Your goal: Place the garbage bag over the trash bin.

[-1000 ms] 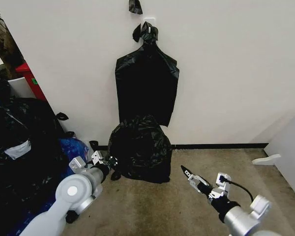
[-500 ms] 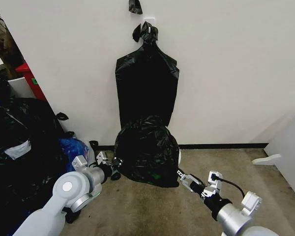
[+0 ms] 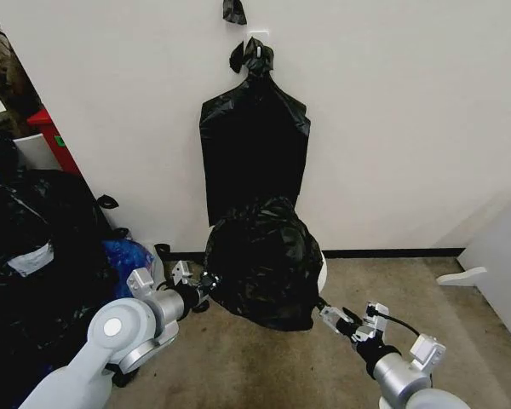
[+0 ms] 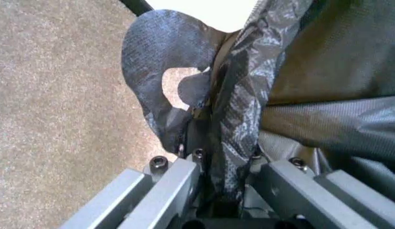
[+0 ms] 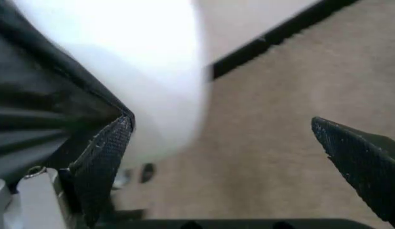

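Beige carpet (image 3: pixel 264 366) meets a white wall (image 3: pixel 392 128) with a dark skirting strip; flat black bags (image 3: pixel 255 145) hang from a hook at 12 o'clock, and stuffed sacks (image 3: pixel 34 247) with a blue bag (image 3: pixel 128 256) crowd the 9 o'clock side

Bag (image 3: pixel 262 260) sits at centre, draped over the bin (image 3: pixel 321 274), of which a sliver of white wall shows at the bag's 3 o'clock edge. Film covers the front and left flank and hangs down most of the bin's height, so the cover looks largely on; whether the rim is wrapped all round cannot be told

Left gripper (image 3: pixel 206 281) is at the bag's 8 o'clock edge. In the left wrist view its fingers (image 4: pixel 161 164) are clamped on a gathered fold of bag film; judged purpose: hold that side taut so the film does not slide off the tapered wall

Right gripper (image 3: pixel 330 313) is low at the bag's 4 o'clock. In the right wrist view its fingers (image 5: pixel 98 162) are spread wide, one lying against the bag's hem beside the white bin, gripping nothing; judged placed there to catch or press the loose hem

Risk: thin film, could tear under a hard pull
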### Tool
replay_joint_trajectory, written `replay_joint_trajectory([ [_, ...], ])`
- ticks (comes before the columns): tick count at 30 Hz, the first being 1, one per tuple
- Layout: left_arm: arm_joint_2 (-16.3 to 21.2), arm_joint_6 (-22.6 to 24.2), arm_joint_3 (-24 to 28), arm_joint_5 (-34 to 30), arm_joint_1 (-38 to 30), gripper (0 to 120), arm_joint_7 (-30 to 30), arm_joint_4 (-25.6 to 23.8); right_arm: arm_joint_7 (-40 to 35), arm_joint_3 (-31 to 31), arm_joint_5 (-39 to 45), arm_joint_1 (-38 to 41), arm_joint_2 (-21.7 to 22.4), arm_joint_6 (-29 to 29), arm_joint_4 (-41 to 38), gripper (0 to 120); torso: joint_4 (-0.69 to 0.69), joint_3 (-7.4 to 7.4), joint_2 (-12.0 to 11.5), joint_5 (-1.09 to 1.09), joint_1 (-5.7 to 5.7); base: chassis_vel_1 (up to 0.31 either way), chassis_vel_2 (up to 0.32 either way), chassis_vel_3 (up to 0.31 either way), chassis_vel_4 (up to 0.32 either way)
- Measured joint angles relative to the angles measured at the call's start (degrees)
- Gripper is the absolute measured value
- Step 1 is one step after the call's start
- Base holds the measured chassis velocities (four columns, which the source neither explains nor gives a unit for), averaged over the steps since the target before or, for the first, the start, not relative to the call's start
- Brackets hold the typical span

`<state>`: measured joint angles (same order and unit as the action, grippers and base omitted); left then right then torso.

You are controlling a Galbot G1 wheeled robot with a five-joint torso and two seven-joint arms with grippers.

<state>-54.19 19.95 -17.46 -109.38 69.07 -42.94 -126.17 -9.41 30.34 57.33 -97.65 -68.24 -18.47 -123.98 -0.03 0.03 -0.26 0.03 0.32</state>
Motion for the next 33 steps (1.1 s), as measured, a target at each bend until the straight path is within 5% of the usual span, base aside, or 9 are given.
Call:
replay_joint_trajectory([
  [5, 0.1, 0.0, -0.3, -0.5, 0.0, 0, 0.0, -0.3, 1.3, 0.7, -1.4, -0.9, 0.1, 1.9, 2.6, 100, 0.0, 0.0, 0.0, 0.0, 0.0, 0.0, 0.0, 0.0, 0.0],
  [12, 0.0, 0.2, 0.2, 2.9, -0.1, 0, 2.2, 0.7, 1.6, 1.4, -3.5, -4.1, 0.3, 3.6, -3.2, 100, 0.0, 0.0, 0.0, -0.01, 0.0, 0.0, 0.0, 0.0, 0.0],
  [17, 0.6, -0.1, 1.4, 19.0, 1.7, 0, 20.4, 4.7, 3.6, 6.7, -2.4, -9.3, 1.4, 4.6, -12.5, 100, -0.01, 0.0, 0.0, -0.02, 0.0, 0.0, 0.0, 0.0, 0.0],
  [22, 1.0, -1.6, 2.2, 26.3, 1.8, 0, 31.3, 8.7, 4.5, 16.6, 6.3, -9.1, 3.9, 2.8, -16.1, 100, 0.0, 0.0, 0.0, -0.02, 0.0, 0.0, 0.0, 0.0, 0.0],
  [26, 1.9, -4.0, 3.2, 35.1, 1.9, 0, 44.5, 12.9, 4.8, 28.1, 24.0, -4.4, 7.6, -8.7, -16.6, 100, 0.01, 0.0, 0.0, -0.01, 0.0, 0.0, 0.0, 0.0, 0.0],
  [31, 2.5, -7.1, 4.2, 43.6, 1.9, 0, 55.2, 15.5, 2.1, 32.2, 35.7, 1.8, 10.0, -22.4, -16.0, 100, 0.01, 0.0, 0.0, -0.01, 0.01, 0.0, 0.0, 0.0, 0.0],
  [33, 2.6, -9.0, 4.6, 46.6, 1.8, 0, 58.6, 16.1, -1.7, 30.6, 37.1, 4.0, 10.5, -23.6, -16.4, 100, 0.01, 0.0, 0.0, 0.0, 0.01, 0.0, 0.0, 0.0, 0.0],
])
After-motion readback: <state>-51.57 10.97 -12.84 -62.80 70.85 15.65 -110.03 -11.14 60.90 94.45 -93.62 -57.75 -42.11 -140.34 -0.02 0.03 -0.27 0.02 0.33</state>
